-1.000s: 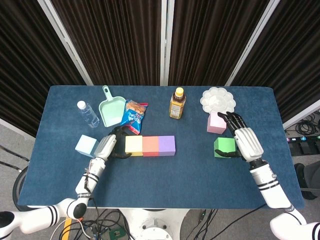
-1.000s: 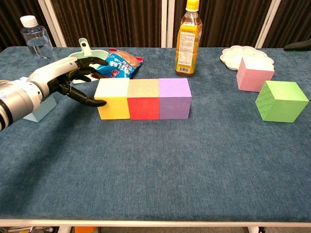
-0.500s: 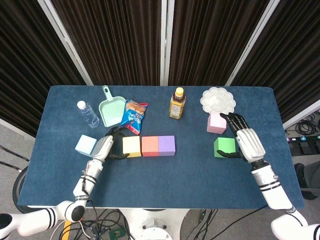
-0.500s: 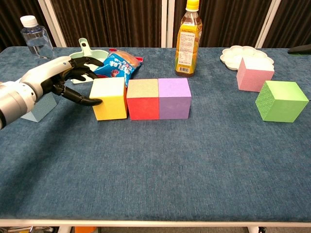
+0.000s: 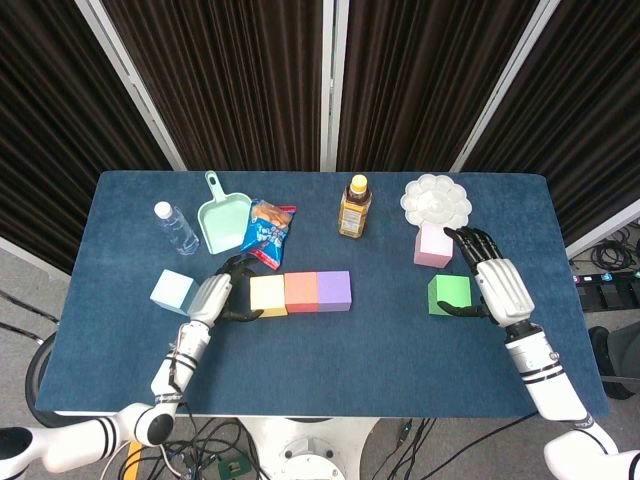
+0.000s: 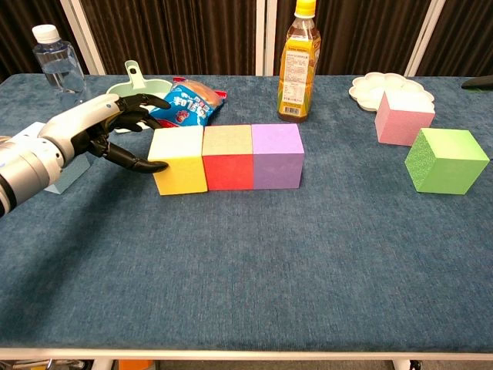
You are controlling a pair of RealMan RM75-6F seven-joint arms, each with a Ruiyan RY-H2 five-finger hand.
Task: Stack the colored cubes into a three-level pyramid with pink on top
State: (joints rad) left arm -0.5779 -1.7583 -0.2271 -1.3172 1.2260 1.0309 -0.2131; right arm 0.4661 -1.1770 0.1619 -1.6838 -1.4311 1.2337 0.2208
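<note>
Yellow, red and purple cubes stand in a row at mid table; in the chest view the yellow cube is turned slightly against the red cube, with the purple cube beside it. My left hand has its fingers spread, and a fingertip touches the yellow cube's left face. Behind that hand sits a light blue cube. The pink cube and green cube are at the right. My right hand hovers high above the table just right of the green cube, holding nothing.
Along the back stand a water bottle, a mint dustpan, a snack bag, an orange drink bottle and a white paint palette. The pink cube sits right in front of the palette.
The yellow cube, turned and slightly apart from the red one half a second ago, now rests against it again. My left hand shifted right with it. My right hand drifted slightly right.
</note>
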